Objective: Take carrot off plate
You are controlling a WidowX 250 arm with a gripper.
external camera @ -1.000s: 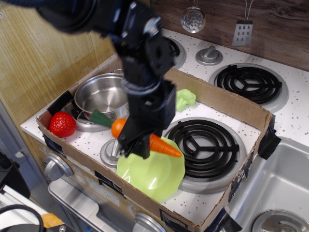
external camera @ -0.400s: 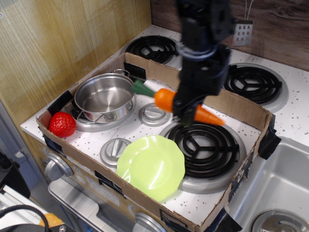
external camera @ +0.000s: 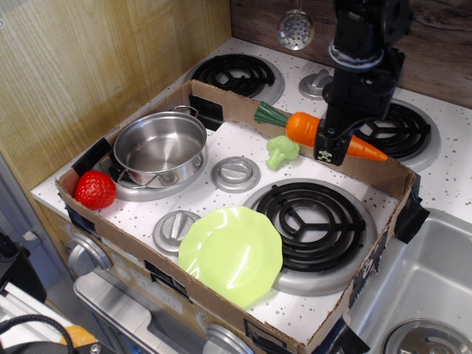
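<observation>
The orange carrot with its dark green stem end hangs in the air above the back wall of the cardboard tray, lying roughly level, tip to the right. My gripper is shut on the carrot near its middle, the black arm reaching down from the top. The lime-green plate lies bare at the tray's front, well below and left of the carrot.
A steel pot stands at the left, a red strawberry in the left corner, a light green broccoli under the carrot. Cardboard tray walls ring the stove top. A sink lies at the right.
The gripper lifted the carrot off the plate and carried it up and to the back right, over the tray's back wall. The plate now lies bare.
</observation>
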